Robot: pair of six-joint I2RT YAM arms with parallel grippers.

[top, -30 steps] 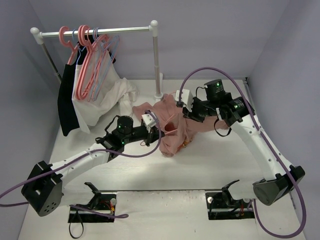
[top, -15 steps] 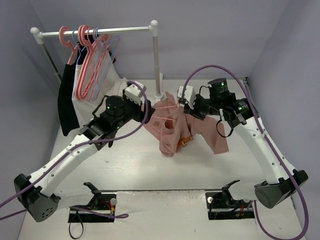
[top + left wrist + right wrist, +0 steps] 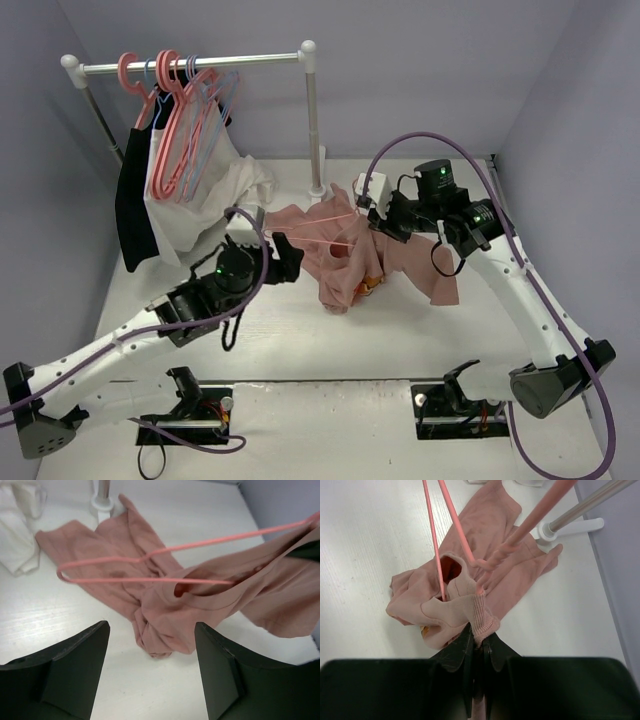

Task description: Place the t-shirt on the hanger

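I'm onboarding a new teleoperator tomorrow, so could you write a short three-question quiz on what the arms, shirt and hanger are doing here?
1. True or false: the left gripper is shut on the hanger.
2. Which part of the t-shirt does the right gripper pinch? A) sleeve hem B) ribbed collar C) bottom hem
3. Fill in: one hanger arm passes into the t-shirt through its ___ opening.
Key: 1 false, it is open and empty; 2 B; 3 neck.
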